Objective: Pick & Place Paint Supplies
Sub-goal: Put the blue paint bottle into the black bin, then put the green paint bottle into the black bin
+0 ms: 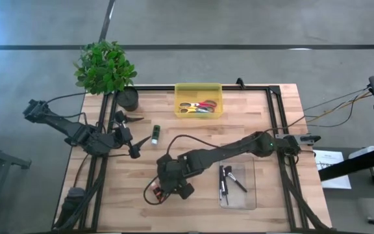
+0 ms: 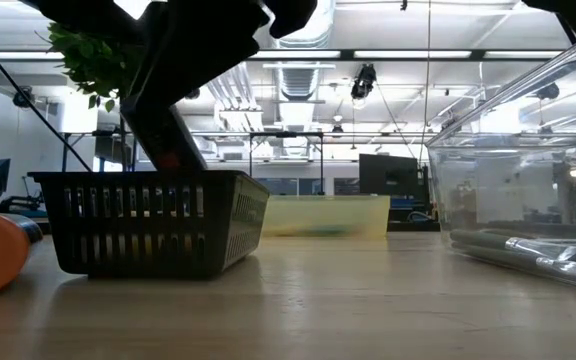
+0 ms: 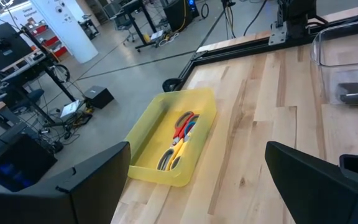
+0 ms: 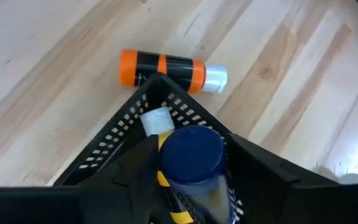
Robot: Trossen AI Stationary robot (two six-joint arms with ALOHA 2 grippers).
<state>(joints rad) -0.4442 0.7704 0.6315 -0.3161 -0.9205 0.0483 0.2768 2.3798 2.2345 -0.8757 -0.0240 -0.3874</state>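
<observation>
My right gripper (image 4: 191, 186) hangs over a corner of the black basket (image 1: 174, 177), opening around a tube with a blue cap (image 4: 191, 154) and a yellow-and-black striped body. A white-capped item (image 4: 156, 119) lies inside the basket. An orange-and-black tube (image 4: 165, 67) lies on the table just outside the basket, and a green tube (image 1: 155, 134) lies farther back. Dark brushes (image 1: 227, 180) lie in the clear tray (image 1: 247, 198). My left gripper (image 1: 135, 151) waits open at the table's left, holding nothing. My right gripper has the blue-capped tube between its two fingers (image 4: 143, 177), which lie at its opposite sides below the cap (image 4: 166, 180). The fingers slant down from above. The tube stands along the fingers, cap end toward the wrist, over the basket's corner; its lower end is hidden.
A yellow tray (image 1: 199, 101) with scissors stands at the far middle, beside a potted plant (image 1: 106, 68) at the far left. A black frame (image 1: 274, 123) runs along the table's sides. Bare wood lies between the basket and the yellow tray.
</observation>
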